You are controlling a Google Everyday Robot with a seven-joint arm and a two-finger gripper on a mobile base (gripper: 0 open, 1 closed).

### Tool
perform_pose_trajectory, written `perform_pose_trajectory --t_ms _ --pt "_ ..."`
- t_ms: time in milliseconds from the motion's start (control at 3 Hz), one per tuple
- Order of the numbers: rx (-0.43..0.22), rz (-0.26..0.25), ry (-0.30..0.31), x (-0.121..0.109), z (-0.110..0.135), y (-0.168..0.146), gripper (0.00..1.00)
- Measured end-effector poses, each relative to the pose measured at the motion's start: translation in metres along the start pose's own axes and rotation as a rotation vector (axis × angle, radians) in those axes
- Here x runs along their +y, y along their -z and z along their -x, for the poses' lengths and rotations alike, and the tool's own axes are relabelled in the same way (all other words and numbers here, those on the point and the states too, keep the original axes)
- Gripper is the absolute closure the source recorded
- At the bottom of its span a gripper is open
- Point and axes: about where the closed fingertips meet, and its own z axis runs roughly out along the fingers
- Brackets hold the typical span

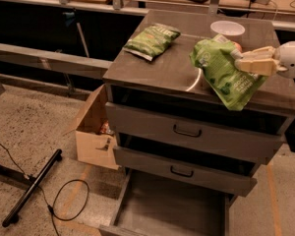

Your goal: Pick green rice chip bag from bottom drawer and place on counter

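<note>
The green rice chip bag (225, 72) hangs in the air above the right half of the counter (157, 65), its lower end near the counter's front edge. My gripper (242, 63) comes in from the right and is shut on the bag's upper right side. The bottom drawer (172, 208) is pulled out at the foot of the cabinet, and its grey floor is bare. A pale curved arc marks the counter just left of the bag.
A darker olive-green chip bag (152, 39) lies on the counter's left rear. A white bowl (227, 29) stands at the back, partly behind the held bag. The two upper drawers (187, 132) stand slightly open. A cardboard box (92, 127) sits left of the cabinet. A cable (64, 200) lies on the floor.
</note>
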Motion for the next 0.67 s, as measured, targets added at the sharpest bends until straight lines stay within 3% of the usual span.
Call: perform_pose_trajectory --t_ms 333,667 --pt "-0.005 -0.04 -0.002 -0.024 0.002 -0.01 0.86" --pt "-0.008 -0.053 0.007 -0.034 0.002 -0.017 0.63"
